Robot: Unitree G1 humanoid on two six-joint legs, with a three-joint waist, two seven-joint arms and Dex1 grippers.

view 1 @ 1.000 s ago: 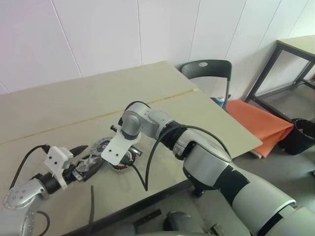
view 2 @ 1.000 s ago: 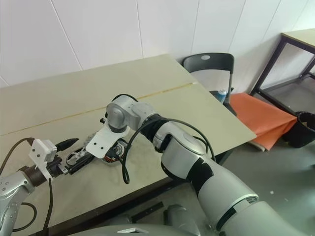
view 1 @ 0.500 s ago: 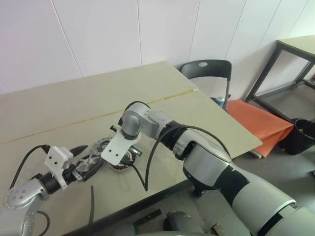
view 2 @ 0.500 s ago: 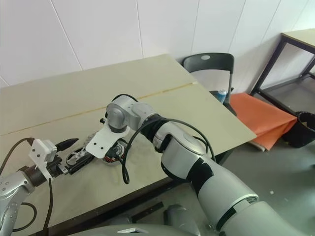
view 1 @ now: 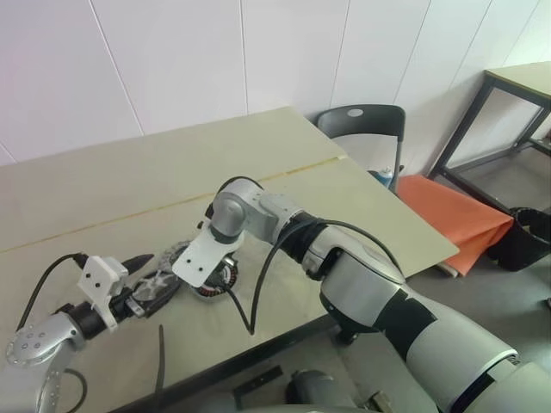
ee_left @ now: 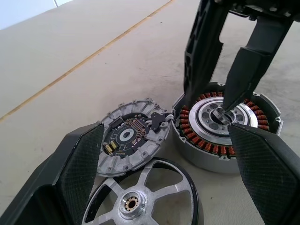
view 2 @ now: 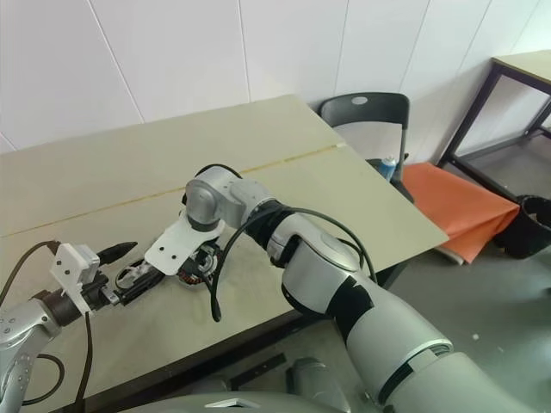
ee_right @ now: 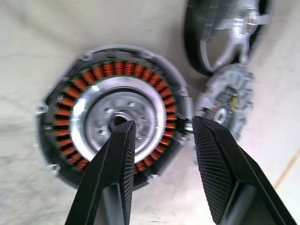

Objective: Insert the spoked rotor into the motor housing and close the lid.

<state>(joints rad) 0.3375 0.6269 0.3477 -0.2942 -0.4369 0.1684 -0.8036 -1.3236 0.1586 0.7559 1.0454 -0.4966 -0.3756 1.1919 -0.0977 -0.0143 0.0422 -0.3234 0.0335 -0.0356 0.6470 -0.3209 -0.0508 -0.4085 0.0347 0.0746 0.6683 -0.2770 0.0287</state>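
Observation:
The motor housing (ee_right: 117, 117) sits open-topped on the table, its copper windings ringing a silver hub. My right gripper (ee_right: 161, 123) points down over it with its jaws apart and nothing between them; one fingertip (ee_left: 224, 108) is at the hub, the other finger (ee_left: 201, 51) by the housing's rim. The spoked rotor (ee_left: 136, 199) lies flat on the table between the fingers of my open left gripper (ee_left: 164, 136), which does not grip it. The lid (ee_left: 133, 136), a silver disc with a circuit board, lies flat beside the housing (ee_left: 225, 126), touching its rim.
The parts sit near the front left of the beige table (view 1: 344, 198). Past its right edge are a dark chair (view 1: 362, 125), an orange cloth-covered object (view 1: 456, 215) and a black bin (view 1: 525, 237). A second table (view 1: 516, 82) stands at the far right.
My right hand's white wrist bracket has tipped slightly to the left over the housing, showing more of the windings. The left arm and the parts have kept still.

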